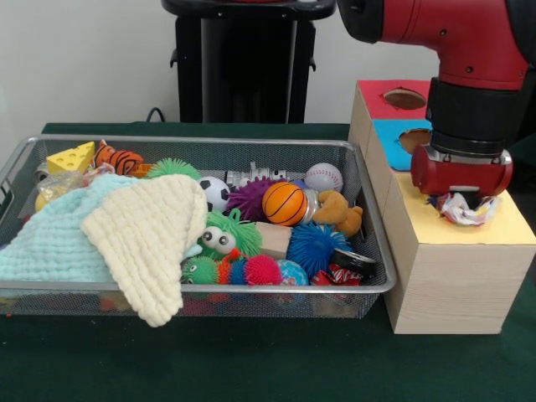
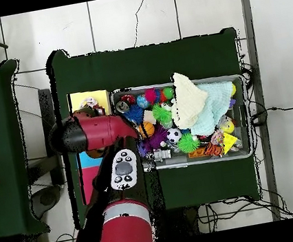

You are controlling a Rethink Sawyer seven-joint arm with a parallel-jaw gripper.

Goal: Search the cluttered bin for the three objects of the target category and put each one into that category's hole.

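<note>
My gripper [image 1: 462, 199] hangs over the yellow part [image 1: 502, 228] of the wooden sorting box, to the right of the bin. It is shut on a knotted rope toy [image 1: 463, 210], white with pink and blue strands, which dangles just above the yellow top. A hole [image 1: 404, 98] shows in the red part and another hole [image 1: 412, 138] in the blue part. Any hole in the yellow part is hidden by the gripper. In the overhead view the arm [image 2: 88, 132] covers most of the box, and the rope toy [image 2: 89, 103] shows on the yellow part [image 2: 99, 96].
The wire bin [image 1: 201, 289] holds a cream cloth [image 1: 151, 230] over a pale blue cloth [image 1: 50, 239]. It also holds a basketball [image 1: 285, 203], baseball [image 1: 323, 177], soccer ball [image 1: 215, 193], spiky balls, a cheese toy [image 1: 71, 157] and a brown plush [image 1: 339, 213].
</note>
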